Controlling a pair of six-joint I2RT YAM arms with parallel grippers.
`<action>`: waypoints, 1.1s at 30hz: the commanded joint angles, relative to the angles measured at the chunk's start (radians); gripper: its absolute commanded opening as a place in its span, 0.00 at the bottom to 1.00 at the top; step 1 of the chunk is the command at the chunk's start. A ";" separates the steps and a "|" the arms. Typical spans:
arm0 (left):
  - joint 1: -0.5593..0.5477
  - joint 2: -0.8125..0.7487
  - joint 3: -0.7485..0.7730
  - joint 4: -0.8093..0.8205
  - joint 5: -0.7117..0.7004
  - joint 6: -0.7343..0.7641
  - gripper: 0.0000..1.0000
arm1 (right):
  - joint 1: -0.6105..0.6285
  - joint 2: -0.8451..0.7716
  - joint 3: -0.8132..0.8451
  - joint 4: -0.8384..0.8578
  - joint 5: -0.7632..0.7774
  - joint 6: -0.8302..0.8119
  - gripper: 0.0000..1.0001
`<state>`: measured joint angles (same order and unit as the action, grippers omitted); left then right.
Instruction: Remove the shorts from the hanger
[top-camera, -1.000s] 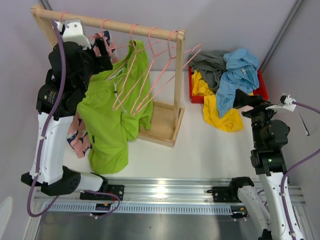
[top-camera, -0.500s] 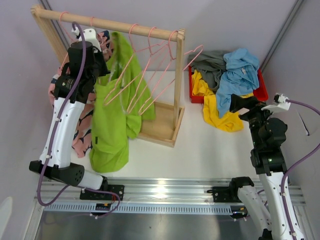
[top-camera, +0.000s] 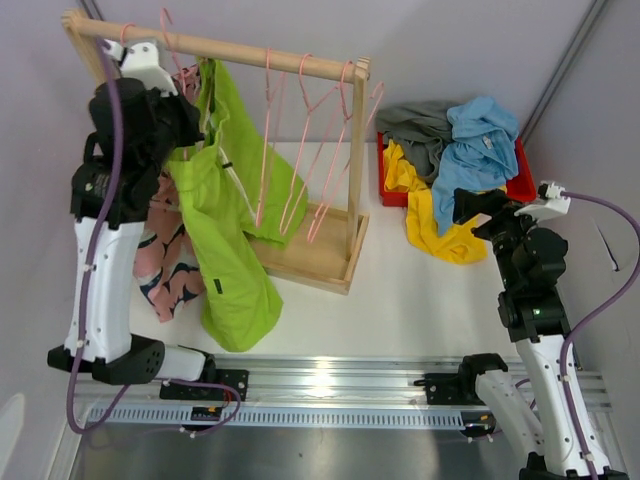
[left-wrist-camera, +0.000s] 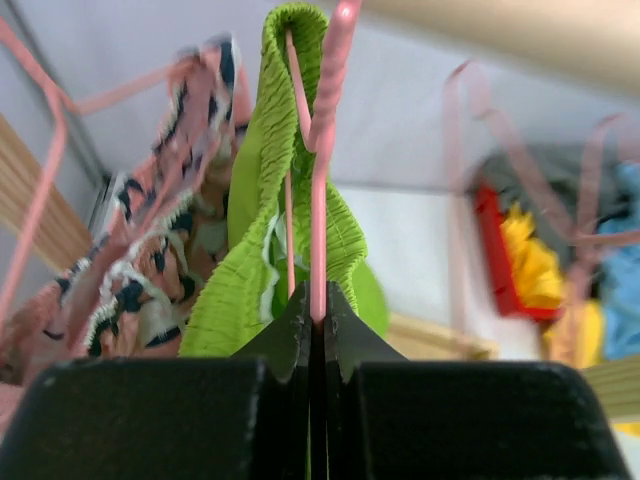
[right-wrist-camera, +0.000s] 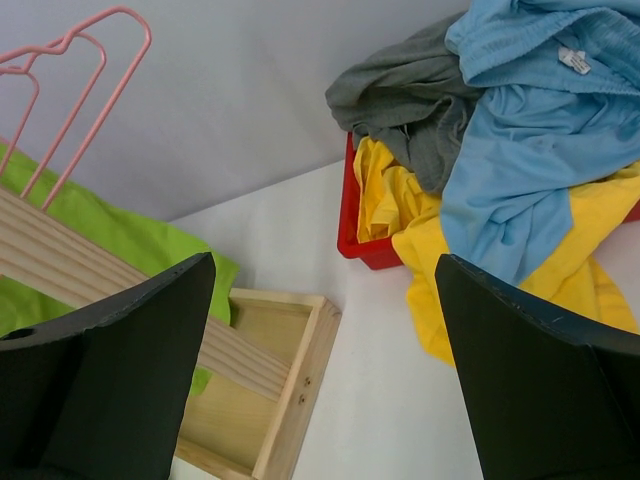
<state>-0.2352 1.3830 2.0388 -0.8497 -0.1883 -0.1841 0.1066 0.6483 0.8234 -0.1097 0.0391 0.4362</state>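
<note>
Swung since half a second ago: the lime green shorts (top-camera: 225, 240) now hang at a slant at centre left of the overhead view, their lower end swung to the right, and the empty hangers (top-camera: 300, 140), earlier fanned out to the right, hang nearly vertical from the rod (top-camera: 250, 48). The left arm stands more upright than before.

The lime green shorts are on a pink hanger (left-wrist-camera: 320, 180), with the gathered waistband looped over its wire. The left gripper (left-wrist-camera: 312, 305) is clamped on that wire just below the waistband, fingers pressed together. A pink hook shows above the rod at the upper left of the overhead view; which hanger it belongs to cannot be told.

The pink patterned shorts (top-camera: 165, 265) hang just left of the green pair, partly behind the left arm.

The yellow shorts (top-camera: 440, 235), grey shorts (top-camera: 415, 135) and light blue shorts (top-camera: 475, 150) lie heaped in and over a red bin (top-camera: 524, 172) at upper right, the yellow pair spilling onto the table (top-camera: 420, 300).

The right gripper (right-wrist-camera: 322, 265) hovers near the yellow pair with its fingers wide apart, holding nothing.

The wooden rack's base (top-camera: 320, 255) rests on the table at centre.
</note>
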 joint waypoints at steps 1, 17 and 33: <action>0.004 -0.114 0.141 0.087 0.065 -0.014 0.00 | 0.018 -0.003 0.028 0.022 -0.018 0.010 0.99; 0.004 -0.542 -0.389 0.015 0.317 -0.034 0.00 | 0.041 -0.065 0.059 0.019 -0.142 -0.016 0.99; -0.026 -0.900 -0.920 0.044 0.670 -0.064 0.00 | 0.090 -0.017 0.120 0.074 -0.586 -0.024 1.00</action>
<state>-0.2432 0.5201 1.1713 -0.8886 0.3538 -0.2161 0.1768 0.6003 0.8875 -0.0959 -0.3412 0.4183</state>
